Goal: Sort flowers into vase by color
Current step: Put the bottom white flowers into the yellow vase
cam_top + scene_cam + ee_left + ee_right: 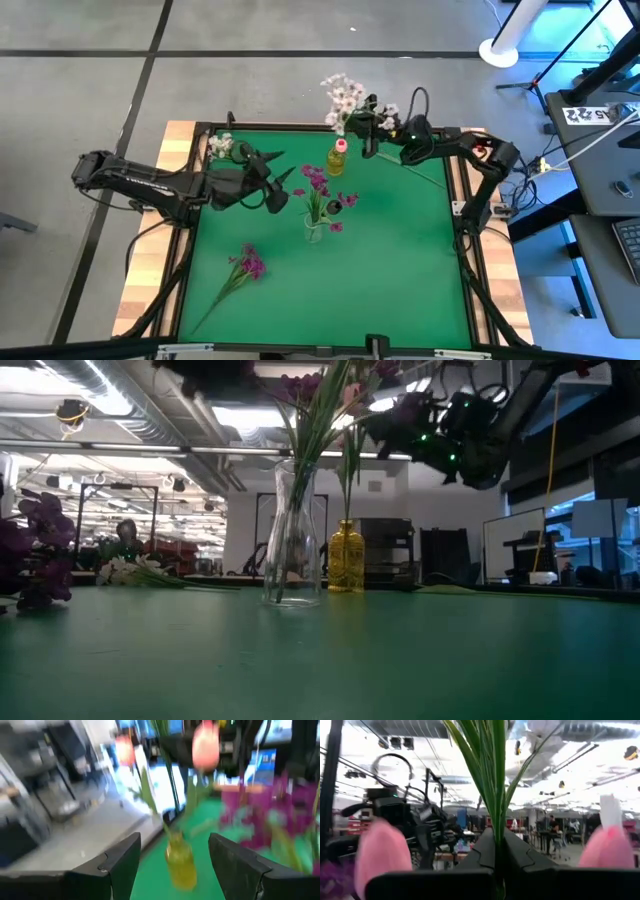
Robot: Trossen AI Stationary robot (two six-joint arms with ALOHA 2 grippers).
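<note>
My right gripper (363,137) hovers over the table's far edge, shut on a bunch of white flowers (346,98) on green stems. The blossoms stand above the fingers. In the low view the stems (349,475) of pink tulips run down to the mouth of the small yellow vase (345,557). My left gripper (290,188) is open and off the table, left of the clear glass vase (314,228), which holds magenta flowers (318,182). A magenta sprig (247,264) lies flat on the green mat. A white cluster (220,146) lies at the far left corner. My right gripper (498,842) pinches several green flower stems (498,815) together between its two fingers, below the blossoms. The fingers come level from the table's right side and lie across the stems. The bunch stands upright, with blossoms (382,852) above and the stem ends hanging toward the yellow vase.
The yellow vase (337,158) stands close behind the glass vase near the far edge. The mat's near and right parts are bare green (400,270). A raised black frame (465,240) rims the table. My left wrist view shows the yellow vase (180,865) ahead.
</note>
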